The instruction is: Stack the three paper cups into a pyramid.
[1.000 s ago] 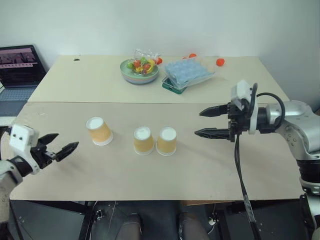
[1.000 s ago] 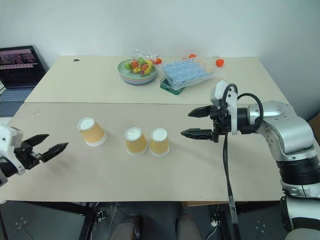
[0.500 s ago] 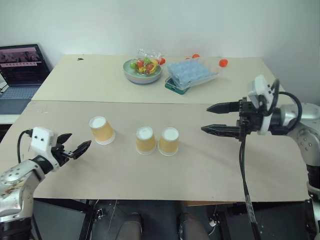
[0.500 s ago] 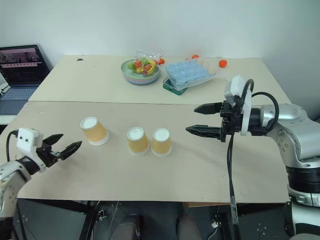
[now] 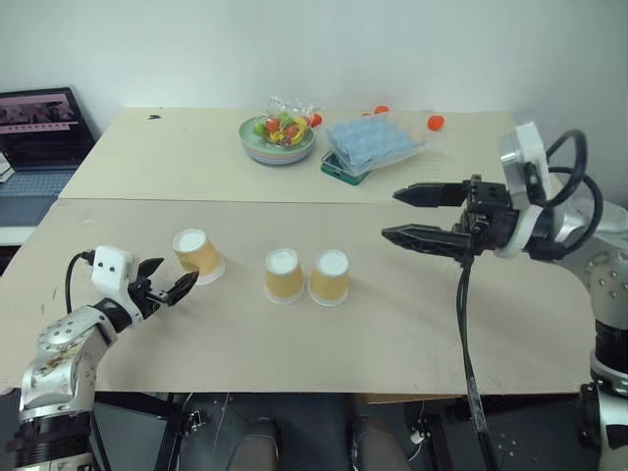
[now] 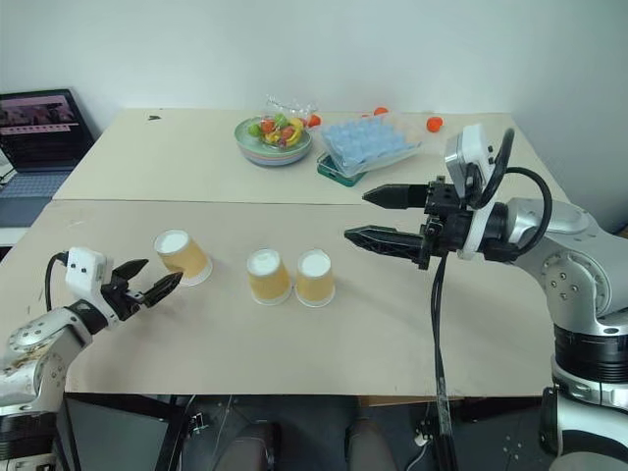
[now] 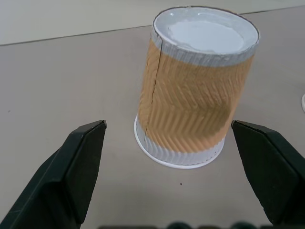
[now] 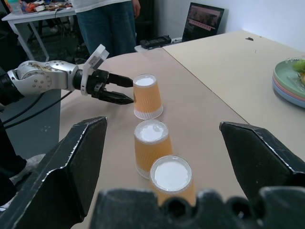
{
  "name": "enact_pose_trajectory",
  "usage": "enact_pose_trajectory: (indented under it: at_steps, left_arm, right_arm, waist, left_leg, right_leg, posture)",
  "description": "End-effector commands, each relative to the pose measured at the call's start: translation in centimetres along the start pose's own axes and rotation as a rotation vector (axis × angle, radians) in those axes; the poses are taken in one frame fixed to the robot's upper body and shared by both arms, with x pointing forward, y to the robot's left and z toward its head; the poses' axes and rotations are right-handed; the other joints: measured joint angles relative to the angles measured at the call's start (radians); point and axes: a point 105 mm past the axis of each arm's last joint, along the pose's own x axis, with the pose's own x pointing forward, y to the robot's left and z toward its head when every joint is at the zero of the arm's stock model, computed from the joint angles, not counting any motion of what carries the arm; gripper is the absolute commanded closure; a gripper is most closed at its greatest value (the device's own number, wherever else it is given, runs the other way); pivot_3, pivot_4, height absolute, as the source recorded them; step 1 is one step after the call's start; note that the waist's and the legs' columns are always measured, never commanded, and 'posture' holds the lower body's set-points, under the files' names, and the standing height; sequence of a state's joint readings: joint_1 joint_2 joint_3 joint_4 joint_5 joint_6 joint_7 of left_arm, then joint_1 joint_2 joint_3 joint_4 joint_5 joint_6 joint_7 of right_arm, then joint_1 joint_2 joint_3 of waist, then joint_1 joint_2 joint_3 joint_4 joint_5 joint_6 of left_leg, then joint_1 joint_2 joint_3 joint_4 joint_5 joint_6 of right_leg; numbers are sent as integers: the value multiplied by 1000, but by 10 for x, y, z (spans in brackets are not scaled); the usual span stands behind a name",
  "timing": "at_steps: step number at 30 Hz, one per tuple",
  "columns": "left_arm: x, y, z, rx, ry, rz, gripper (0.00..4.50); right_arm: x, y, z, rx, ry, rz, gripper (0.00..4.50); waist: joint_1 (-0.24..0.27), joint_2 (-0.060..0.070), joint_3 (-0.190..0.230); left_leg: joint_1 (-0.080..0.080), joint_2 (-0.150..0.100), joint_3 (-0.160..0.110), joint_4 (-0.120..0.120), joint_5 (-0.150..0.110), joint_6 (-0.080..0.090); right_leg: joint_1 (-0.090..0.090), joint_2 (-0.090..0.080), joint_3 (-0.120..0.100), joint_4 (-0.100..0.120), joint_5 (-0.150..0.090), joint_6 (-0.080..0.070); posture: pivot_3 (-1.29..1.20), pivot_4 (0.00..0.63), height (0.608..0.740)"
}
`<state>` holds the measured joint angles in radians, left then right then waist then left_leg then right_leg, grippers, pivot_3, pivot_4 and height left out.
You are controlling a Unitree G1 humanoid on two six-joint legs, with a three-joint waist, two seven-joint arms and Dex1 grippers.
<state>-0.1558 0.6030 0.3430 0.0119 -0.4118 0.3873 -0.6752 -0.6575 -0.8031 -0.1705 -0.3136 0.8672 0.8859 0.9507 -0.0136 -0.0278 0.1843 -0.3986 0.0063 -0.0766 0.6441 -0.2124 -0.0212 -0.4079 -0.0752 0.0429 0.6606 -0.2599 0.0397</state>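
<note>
Cups are sitting upturned: two [image 5: 305, 276] touching at table centre, the third cup [image 5: 197, 255] lying at nine o'clock, unstacked. Left gripper [image 5: 169, 288] is gaping beside it; right gripper [image 5: 408, 214] is hovering spread at three o'clock.

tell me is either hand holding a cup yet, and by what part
Nothing is held. The left hand is open beside the leftmost cup; the right hand hangs open above the table.

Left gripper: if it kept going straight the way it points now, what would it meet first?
Most likely the lone upturned paper cup. The left gripper points at it with open jaws, and the wrist view shows the cup centred between them, not yet touched. The paired cups sit off to the side.
</note>
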Motion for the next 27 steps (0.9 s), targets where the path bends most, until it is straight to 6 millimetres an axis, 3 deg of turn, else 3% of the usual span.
enact_pose_trajectory:
  at_steps: [1, 5, 10, 27]
  left_arm:
    - [13, -15, 24, 29, -78, -56, 0]
    - [29, -26, 44, 56, -124, -90, 0]
    - [36, -20, 60, 95, -157, -70, 0]
    - [32, -17, 42, 73, -101, -69, 0]
  right_arm:
    - [1, 5, 14, -47, -27, 5, 67]
    - [2, 4, 16, -51, -27, 0, 67]
    - [0, 4, 15, -55, -19, -13, 67]
    - [-4, 1, 11, -61, -19, -39, 67]
  waist:
    - [2, 0, 0]
    - [1, 0, 0]
    - [-8, 0, 0]
    - [-4, 0, 0]
  left_leg:
    - [0, 0, 0, 0, 0, 0]
    - [0, 0, 0, 1, 0, 0]
    - [0, 0, 0, 0, 0, 0]
    - [0, 0, 0, 0, 0, 0]
  right_leg:
    - [0, 0, 0, 0, 0, 0]
    - [0, 0, 0, 0, 0, 0]
    - [0, 0, 0, 0, 0, 0]
    - [0, 0, 0, 0, 0, 0]
  posture:
    - [0, 150, 740]
    - [0, 150, 740]
    - [0, 150, 740]
    - [0, 150, 740]
